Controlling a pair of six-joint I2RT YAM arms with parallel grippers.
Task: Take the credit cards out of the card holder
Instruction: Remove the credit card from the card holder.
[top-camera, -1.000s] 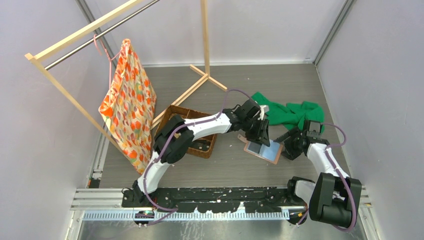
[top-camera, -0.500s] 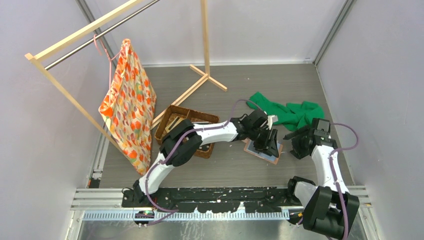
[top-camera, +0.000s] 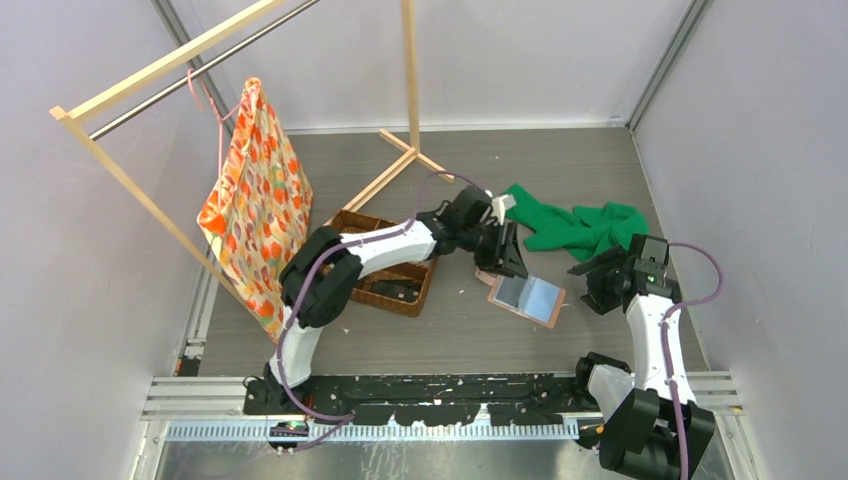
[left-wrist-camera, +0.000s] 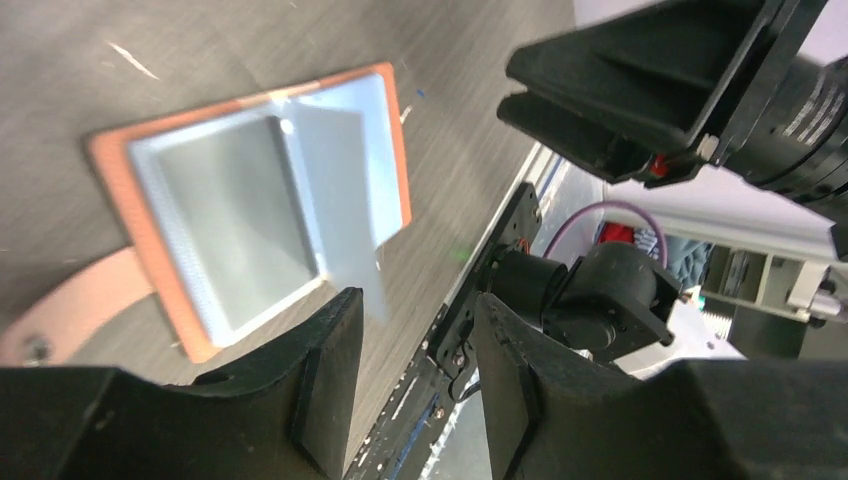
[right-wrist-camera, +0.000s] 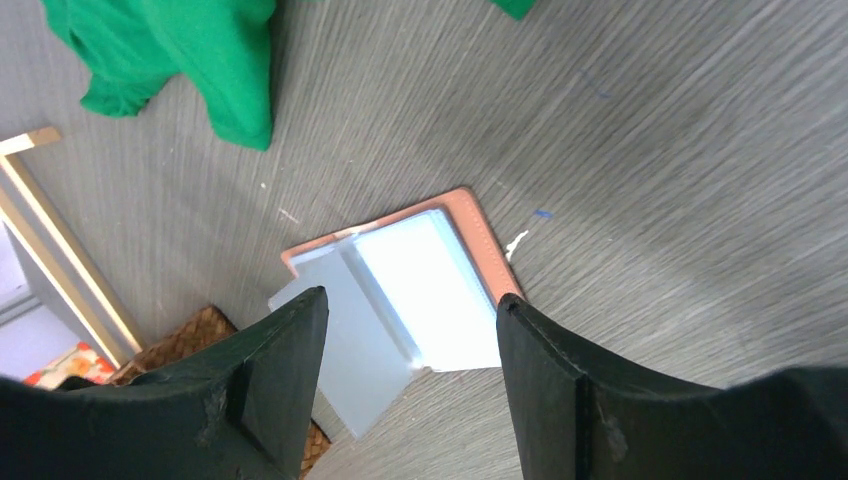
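Note:
The card holder (top-camera: 527, 297) lies opened flat on the table, salmon-pink outside with grey inner panels. In the left wrist view the card holder (left-wrist-camera: 250, 200) shows one grey panel lifted and its strap tab (left-wrist-camera: 80, 305) at the lower left. The credit cards are hidden; I see only grey panels. My left gripper (top-camera: 505, 263) hovers just up-left of the holder, open and empty (left-wrist-camera: 415, 310). My right gripper (top-camera: 592, 288) stands a little to the holder's right, open and empty (right-wrist-camera: 410, 310), with the card holder (right-wrist-camera: 420, 290) seen between its fingers.
A green cloth (top-camera: 575, 225) lies behind the holder. A brown woven basket (top-camera: 345, 218) sits under the left arm. An orange patterned bag (top-camera: 258, 205) hangs from a wooden rack (top-camera: 410, 70) at the back left.
My left gripper dipped over the card holder, then pulled back up and to the left. My right gripper has drawn away to the right of the holder's edge.

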